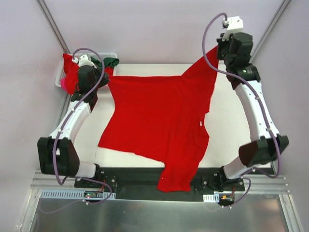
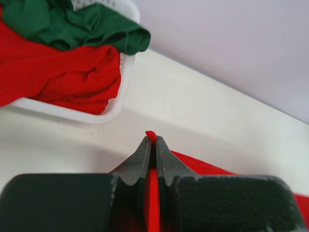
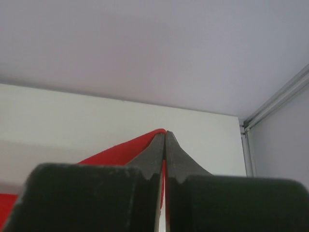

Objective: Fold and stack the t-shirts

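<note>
I am holding the red t-shirt [image 1: 159, 116] along the table's [image 1: 227, 145] far edge, left gripper [image 2: 151, 145] and right gripper [image 3: 165, 140] clamped on it; I am aiming for even tension.

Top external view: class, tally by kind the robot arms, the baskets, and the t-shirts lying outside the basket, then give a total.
Robot arms: 2 (left arm, right arm)
Baskets: 1 (white basket)
T-shirts outside the basket: 1 (red t-shirt)
Total: 4
</note>
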Available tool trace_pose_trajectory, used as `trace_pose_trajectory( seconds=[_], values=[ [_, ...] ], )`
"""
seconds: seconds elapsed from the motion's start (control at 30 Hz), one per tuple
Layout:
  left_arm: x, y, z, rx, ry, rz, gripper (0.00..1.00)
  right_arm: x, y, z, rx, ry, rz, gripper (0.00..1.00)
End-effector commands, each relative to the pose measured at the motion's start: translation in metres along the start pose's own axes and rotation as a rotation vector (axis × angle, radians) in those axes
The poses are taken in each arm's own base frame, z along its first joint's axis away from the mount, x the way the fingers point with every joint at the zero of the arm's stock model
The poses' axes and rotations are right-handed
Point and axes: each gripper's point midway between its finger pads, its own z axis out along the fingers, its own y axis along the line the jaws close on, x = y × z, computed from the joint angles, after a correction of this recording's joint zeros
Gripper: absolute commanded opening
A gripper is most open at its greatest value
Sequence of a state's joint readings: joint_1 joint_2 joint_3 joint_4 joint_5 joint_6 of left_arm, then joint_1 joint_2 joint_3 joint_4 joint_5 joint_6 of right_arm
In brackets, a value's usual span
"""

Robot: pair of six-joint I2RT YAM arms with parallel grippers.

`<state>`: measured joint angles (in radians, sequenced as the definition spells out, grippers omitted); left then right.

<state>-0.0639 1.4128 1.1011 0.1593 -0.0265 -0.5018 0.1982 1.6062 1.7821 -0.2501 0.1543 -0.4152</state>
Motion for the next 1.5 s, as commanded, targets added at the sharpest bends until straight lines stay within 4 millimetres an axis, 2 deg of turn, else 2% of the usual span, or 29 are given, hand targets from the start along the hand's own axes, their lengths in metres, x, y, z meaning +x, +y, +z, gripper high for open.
trace_pose_trajectory(
  seconds=[0.0,0.07,0.1,0.17,0.2,0.3,0.33,0.4,0.43,0.53,0.57,0.6,0.67,0.73,0.8,0.87,0.93,0.97,1.03,1.1,1.17,1.2,1.27,1.3,1.33,1.37,1.4,1.43,1.47],
  values=[
    [-0.031,-0.015,-0.027,0.075,-0.102,0.103,0.0,-0.043,-0.021,-0.049,0.052,-0.095,0.005,0.01],
    [-0.046,-0.026,-0.041,0.11,-0.144,0.128,0.0,-0.058,-0.028,-0.064,0.067,-0.134,0.005,0.01],
    [-0.055,-0.034,-0.048,0.139,-0.163,0.152,0.0,-0.075,-0.033,-0.083,0.074,-0.177,0.004,0.01],
    [-0.077,-0.047,-0.066,0.169,-0.219,0.167,0.0,-0.092,-0.038,-0.1,0.08,-0.214,-0.003,0.01],
    [-0.085,-0.051,-0.073,0.18,-0.238,0.175,0.0,-0.11,-0.043,-0.124,0.079,-0.258,0.002,0.01],
    [-0.111,-0.07,-0.109,0.236,-0.31,0.18,0.0,-0.132,-0.046,-0.162,0.058,-0.33,0.001,0.01],
    [-0.122,-0.076,-0.128,0.253,-0.346,0.185,0.0,-0.148,-0.051,-0.191,0.055,-0.392,0.003,0.01],
    [-0.14,-0.085,-0.154,0.276,-0.399,0.193,0.0,-0.157,-0.054,-0.219,0.051,-0.423,-0.009,0.01],
    [-0.15,-0.093,-0.174,0.303,-0.434,0.201,0.0,-0.172,-0.059,-0.25,0.055,-0.482,-0.006,0.01],
    [-0.173,-0.109,-0.223,0.362,-0.51,0.215,0.0,-0.18,-0.061,-0.29,0.028,-0.523,-0.025,0.01],
    [-0.176,-0.113,-0.235,0.38,-0.526,0.218,0.0,-0.193,-0.065,-0.318,0.028,-0.583,-0.021,0.01],
    [-0.181,-0.117,-0.248,0.393,-0.541,0.214,0.0,-0.189,-0.066,-0.324,0.027,-0.564,-0.027,0.01],
    [-0.191,-0.125,-0.278,0.433,-0.587,0.222,0.0,-0.198,-0.074,-0.356,0.046,-0.613,-0.028,0.01],
    [-0.191,-0.128,-0.301,0.454,-0.599,0.226,0.0,-0.196,-0.079,-0.37,0.061,-0.627,-0.038,0.01],
    [-0.2,-0.134,-0.324,0.477,-0.63,0.224,0.0,-0.199,-0.083,-0.393,0.074,-0.668,-0.041,0.01],
    [-0.206,-0.14,-0.352,0.509,-0.662,0.228,0.0,-0.199,-0.086,-0.405,0.081,-0.677,-0.062,0.01],
    [-0.206,-0.144,-0.369,0.532,-0.667,0.228,0.0,-0.202,-0.086,-0.427,0.075,-0.719,-0.076,0.01],
    [-0.212,-0.148,-0.386,0.548,-0.695,0.235,0.0,-0.203,-0.085,-0.435,0.073,-0.735,-0.081,0.01],
    [-0.215,-0.148,-0.4,0.548,-0.709,0.232,0.0,-0.2,-0.086,-0.455,0.099,-0.762,-0.101,0.01],
    [-0.219,-0.149,-0.418,0.555,-0.729,0.228,0.0,-0.201,-0.083,-0.466,0.116,-0.787,-0.11,0.01],
    [-0.222,-0.148,-0.425,0.542,-0.737,0.22,0.0,-0.199,-0.082,-0.471,0.131,-0.791,-0.116,0.01],
    [-0.224,-0.146,-0.42,0.527,-0.729,0.214,0.0,-0.2,-0.083,-0.47,0.137,-0.791,-0.114,0.01],
    [-0.228,-0.141,-0.41,0.476,-0.712,0.202,0.0,-0.199,-0.088,-0.447,0.156,-0.75,-0.114,0.01],
    [-0.229,-0.139,-0.39,0.445,-0.672,0.194,0.0,-0.198,-0.09,-0.439,0.164,-0.732,-0.115,0.01],
    [-0.229,-0.138,-0.381,0.428,-0.653,0.189,0.0,-0.199,-0.09,-0.429,0.161,-0.714,-0.12,0.01],
    [-0.228,-0.136,-0.372,0.413,-0.632,0.168,0.0,-0.2,-0.09,-0.408,0.151,-0.684,-0.118,0.01],
    [-0.224,-0.134,-0.348,0.387,-0.579,0.156,0.0,-0.199,-0.095,-0.4,0.177,-0.663,-0.114,0.01],
    [-0.221,-0.133,-0.335,0.376,-0.551,0.15,0.0,-0.199,-0.095,-0.388,0.171,-0.643,-0.117,0.01],
    [-0.214,-0.128,-0.317,0.354,-0.51,0.129,0.0,-0.199,-0.095,-0.367,0.163,-0.611,-0.119,0.01]
  ],
)
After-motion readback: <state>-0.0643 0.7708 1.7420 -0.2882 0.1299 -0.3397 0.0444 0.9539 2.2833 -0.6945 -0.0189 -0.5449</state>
